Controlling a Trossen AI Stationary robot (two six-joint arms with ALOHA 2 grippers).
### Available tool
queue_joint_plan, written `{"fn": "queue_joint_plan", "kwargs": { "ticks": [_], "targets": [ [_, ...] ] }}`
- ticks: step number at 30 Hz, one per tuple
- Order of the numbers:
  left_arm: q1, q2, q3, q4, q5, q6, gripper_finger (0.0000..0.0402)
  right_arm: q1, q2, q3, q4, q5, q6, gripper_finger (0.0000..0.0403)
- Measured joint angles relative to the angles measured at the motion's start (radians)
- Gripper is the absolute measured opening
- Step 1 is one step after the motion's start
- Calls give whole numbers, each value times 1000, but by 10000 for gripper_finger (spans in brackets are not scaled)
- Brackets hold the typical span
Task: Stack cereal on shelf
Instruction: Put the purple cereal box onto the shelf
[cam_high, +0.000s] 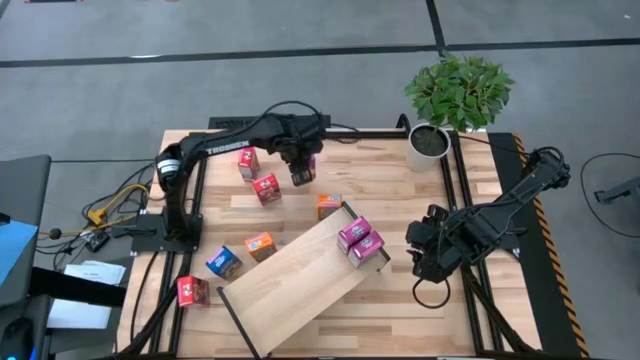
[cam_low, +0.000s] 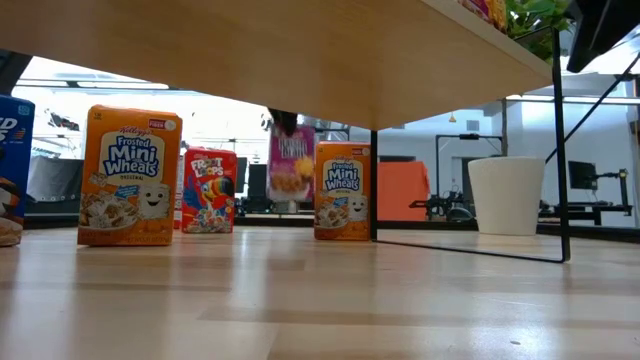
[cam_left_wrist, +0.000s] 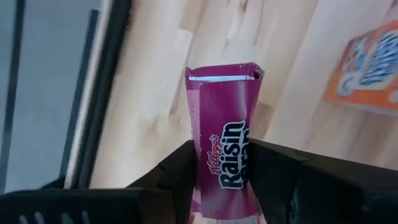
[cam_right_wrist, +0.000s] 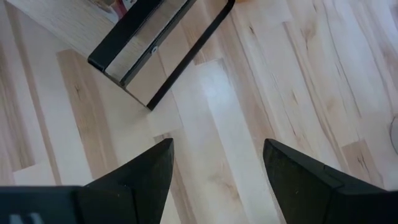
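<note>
I have the left gripper (cam_left_wrist: 225, 180) fingers pinching the light, crushable Raisin Bran box (cam_left_wrist: 225, 134) by its sides; right gripper (cam_right_wrist: 217, 168) fingers spread, idle.

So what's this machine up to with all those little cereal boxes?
It is putting mini cereal boxes onto a wooden shelf. Two pink boxes already stand on the shelf's far end. The left gripper, at the back of the table, has its jaws on either side of a pink Raisin Bran box. The right gripper waits open beside the shelf. Other boxes stand scattered on the table.
</note>
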Motion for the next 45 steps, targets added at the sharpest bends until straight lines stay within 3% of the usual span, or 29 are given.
{"fn": "queue_joint_plan", "kwargs": {
  "ticks": [11,17,24,30,45],
  "targets": [
    [-139,-65,329,-303,-9,-277,118,0,0,0,0,0,-4,274],
    [-268,-64,438,-311,-23,-419,118,0,0,0,11,0,-3,274],
    [-400,-54,438,-263,-28,-599,118,0,0,0,21,-1,4,274],
    [-489,-24,437,-204,-110,-691,118,-1,0,0,40,-1,4,274],
    [-520,80,438,-213,-108,-776,118,-1,0,0,88,-1,16,274]
  ]
}}
